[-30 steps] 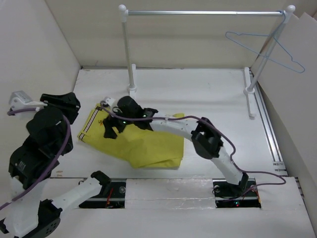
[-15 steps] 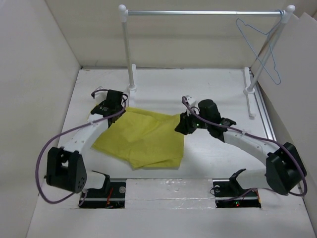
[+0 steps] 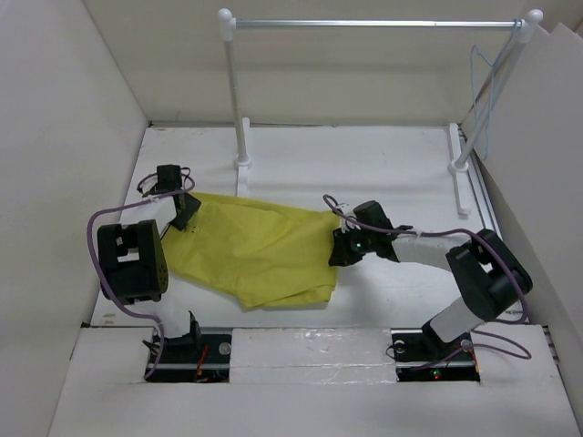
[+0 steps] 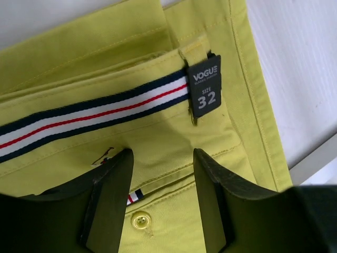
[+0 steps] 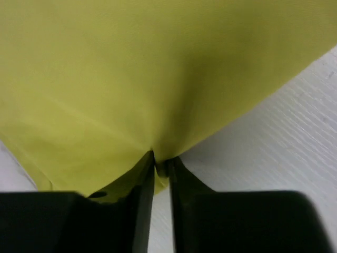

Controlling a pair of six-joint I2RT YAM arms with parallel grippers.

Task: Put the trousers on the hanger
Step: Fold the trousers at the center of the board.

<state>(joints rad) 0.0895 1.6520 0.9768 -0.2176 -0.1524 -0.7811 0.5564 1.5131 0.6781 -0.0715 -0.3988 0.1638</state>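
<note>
Top external view: my left gripper (image 3: 182,212) stands apart over the waistband (image 4: 95,113), ready to pinch. The trousers (image 3: 264,246) lie on the counter (image 3: 383,168). My right gripper (image 3: 339,248), clamped on their opposite edge, leaves them loose. The hanger (image 3: 475,100) hangs far right.

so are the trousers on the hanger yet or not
Off. The trousers lie on the table, an edge pinched in the right tool; the hanger hangs bare on the far rail.
</note>
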